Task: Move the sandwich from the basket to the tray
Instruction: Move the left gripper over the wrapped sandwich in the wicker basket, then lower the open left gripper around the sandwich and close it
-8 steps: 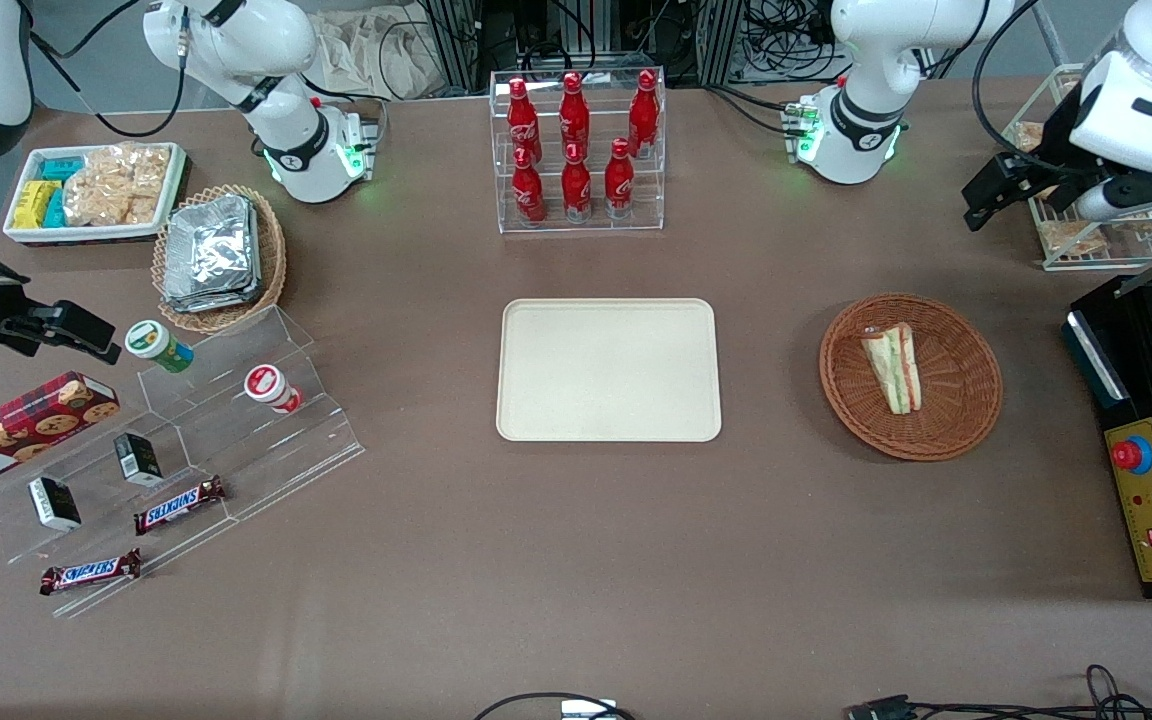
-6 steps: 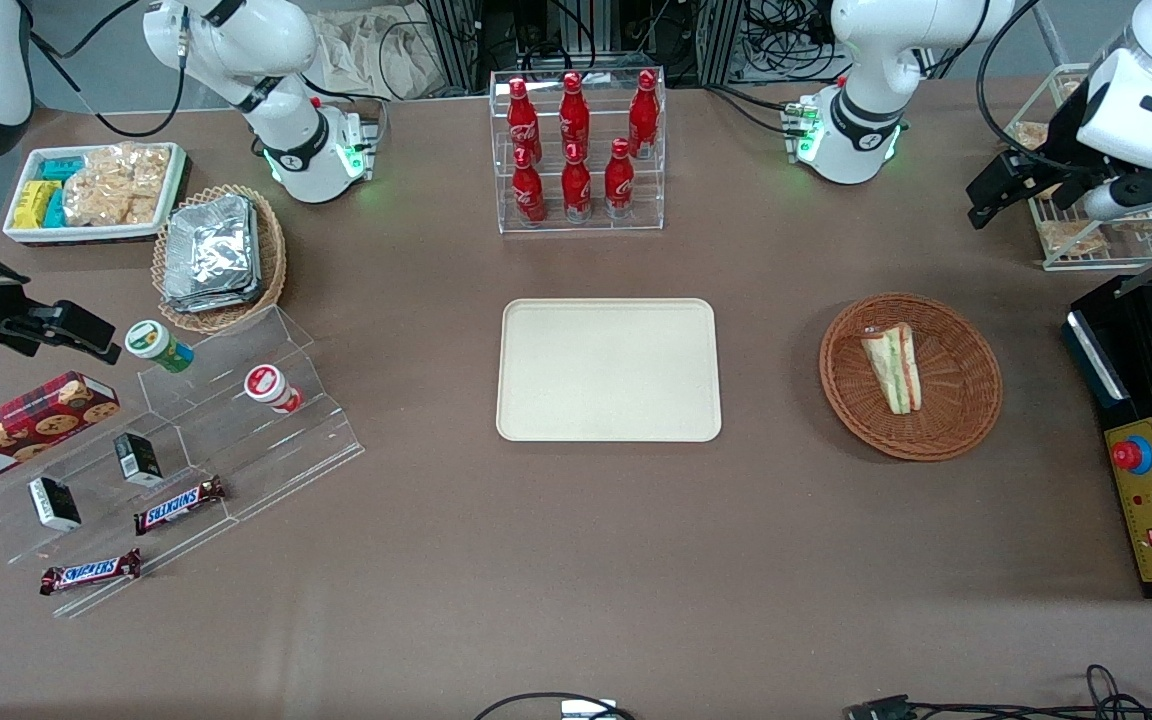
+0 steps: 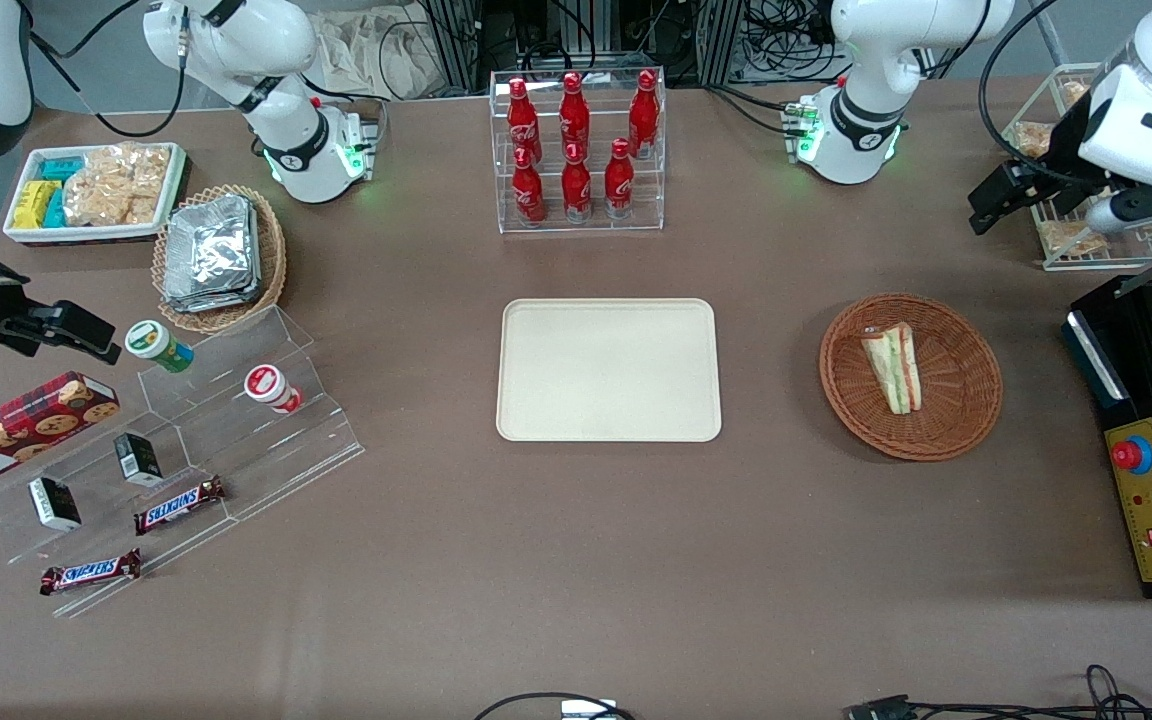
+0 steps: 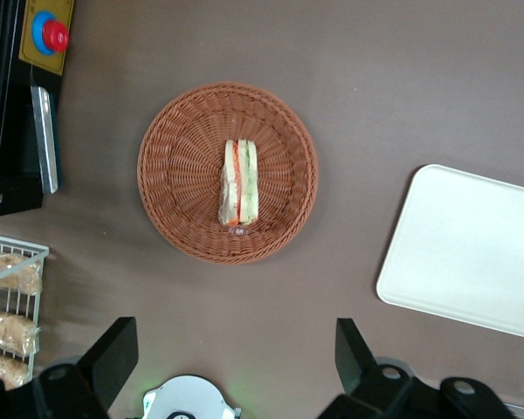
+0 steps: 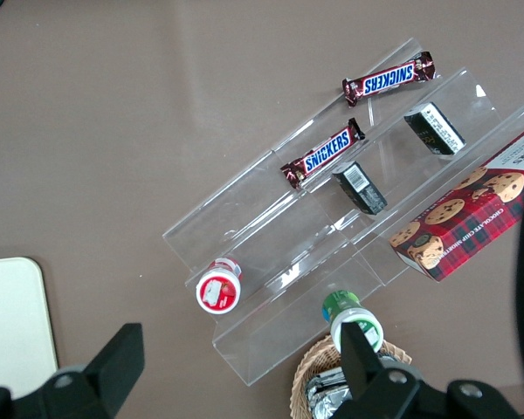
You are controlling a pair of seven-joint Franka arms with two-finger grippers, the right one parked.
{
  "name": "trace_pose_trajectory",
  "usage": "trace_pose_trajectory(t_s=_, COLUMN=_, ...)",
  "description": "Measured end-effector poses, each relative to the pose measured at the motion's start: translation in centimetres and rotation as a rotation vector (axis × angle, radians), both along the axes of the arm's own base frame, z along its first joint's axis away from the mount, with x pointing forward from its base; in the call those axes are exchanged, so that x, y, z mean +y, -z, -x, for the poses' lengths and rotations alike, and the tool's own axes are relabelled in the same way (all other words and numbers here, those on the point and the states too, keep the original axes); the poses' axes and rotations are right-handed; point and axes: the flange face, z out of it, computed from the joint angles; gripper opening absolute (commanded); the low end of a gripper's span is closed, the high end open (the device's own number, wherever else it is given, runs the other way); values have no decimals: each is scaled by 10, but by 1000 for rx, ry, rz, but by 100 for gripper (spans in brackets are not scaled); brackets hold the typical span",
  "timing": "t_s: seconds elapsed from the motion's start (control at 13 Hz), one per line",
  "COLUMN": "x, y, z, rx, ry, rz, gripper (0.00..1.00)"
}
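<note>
The tabletop (image 3: 576, 560) is covered in a matt brown, cloth-like surface. The basket (image 3: 966, 400) is reddish-brown woven wicker with a rough, ribbed weave. The sandwich (image 3: 894, 367) sits in a clear glossy wrap. The tray (image 3: 608, 369) is smooth matt cream plastic. The pincer (image 4: 236, 367), high above the tabletop near the basket, has matt black plastic fingers (image 4: 113, 353), spread wide.

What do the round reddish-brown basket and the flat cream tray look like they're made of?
The round reddish-brown basket looks like woven wicker or rattan: concentric weave ridges show, matte. The flat cream rectangular tray seems to be moulded plastic, with a smooth, even surface, rounded corners and a low rim. The open gripper hovers high above the table, roughly above the basket.
</note>
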Motion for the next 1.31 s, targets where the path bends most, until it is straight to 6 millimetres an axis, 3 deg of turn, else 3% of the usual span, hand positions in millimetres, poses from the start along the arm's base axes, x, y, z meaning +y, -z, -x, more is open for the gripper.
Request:
trace_pose_trajectory(t_s=0.15, x=5, y=45, z=-11, rx=12, ry=-11, rz=0, gripper=100)
trace_pose_trajectory(t_s=0.31, x=14, y=110, z=-18, rx=-11, ry=-32, rz=3, gripper=100)
trace_pose_trajectory(t_s=0.54, x=24, y=205, z=-13, rx=-30, ry=-80, rz=6, gripper=100)
trace_pose_trajectory(t_s=0.85, x=24, y=295, z=-15, rx=-70, ry=-95, rz=19, gripper=100)
trace_pose_trajectory(t_s=1.0, x=24, y=330, z=-13, rx=-62, ry=-96, rz=23, gripper=100)
trace_pose_trajectory(t_s=1.31, x=22, y=356, z=-10, rx=-16, ry=-83, rz=15, gripper=100)
